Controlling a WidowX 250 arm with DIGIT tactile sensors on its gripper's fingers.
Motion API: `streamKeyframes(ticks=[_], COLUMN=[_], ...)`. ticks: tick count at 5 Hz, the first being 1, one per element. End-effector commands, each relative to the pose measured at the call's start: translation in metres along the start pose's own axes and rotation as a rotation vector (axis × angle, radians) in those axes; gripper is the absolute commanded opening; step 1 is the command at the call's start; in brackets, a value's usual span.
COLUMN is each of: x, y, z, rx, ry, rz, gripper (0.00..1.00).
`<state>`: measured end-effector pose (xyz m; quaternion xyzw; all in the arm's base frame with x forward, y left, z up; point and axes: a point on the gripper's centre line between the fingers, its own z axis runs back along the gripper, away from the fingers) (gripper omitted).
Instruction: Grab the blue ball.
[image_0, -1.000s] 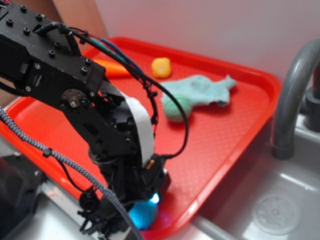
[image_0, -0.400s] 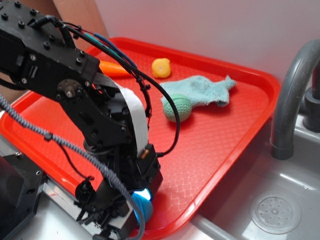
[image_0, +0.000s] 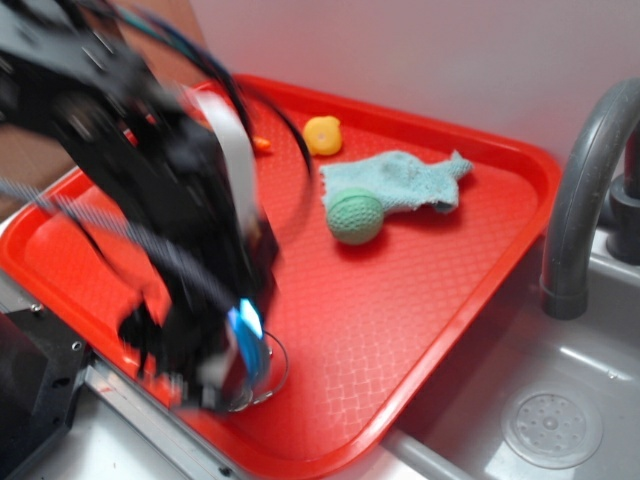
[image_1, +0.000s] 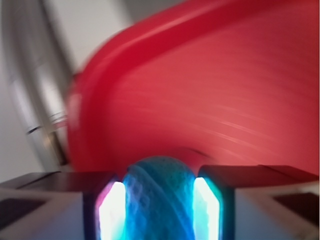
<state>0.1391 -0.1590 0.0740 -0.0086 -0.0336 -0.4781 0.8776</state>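
Observation:
The blue ball (image_1: 159, 200), dimpled with curved seam grooves, sits squeezed between my two fingers in the wrist view, lit by their glowing pads (image_1: 112, 210). My gripper (image_1: 159, 184) is shut on it above the red tray (image_1: 225, 100). In the exterior view the arm is motion-blurred. The gripper (image_0: 240, 372) hangs over the tray's front part (image_0: 420, 300), and only a blue sliver of the ball (image_0: 246, 338) shows.
A pale green ball (image_0: 355, 216) lies mid-tray beside a teal cloth (image_0: 410, 178). A yellow toy (image_0: 322, 134) and an orange carrot tip (image_0: 261, 143) sit at the tray's back. A grey faucet (image_0: 580, 200) and a sink drain (image_0: 552, 428) are to the right.
The arm has swung up and left from the tray's front edge, carrying the blue ball with it. The green ball, hidden partly before, now shows fully.

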Motion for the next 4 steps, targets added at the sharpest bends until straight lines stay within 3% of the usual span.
streamKeyframes(ticks=[1,2,3,4], x=[-0.066,-0.106,-0.105,-0.103], y=[0.06,0.073,0.074,0.077], z=[0.114,0.135,0.136,0.125], rx=[0.187,0.22,0.247,0.227], ry=[-0.139,-0.16,-0.071,-0.049], rz=[0.495,0.746,0.977,0.94], gripper=[0.0,0.0,0.0,0.0])
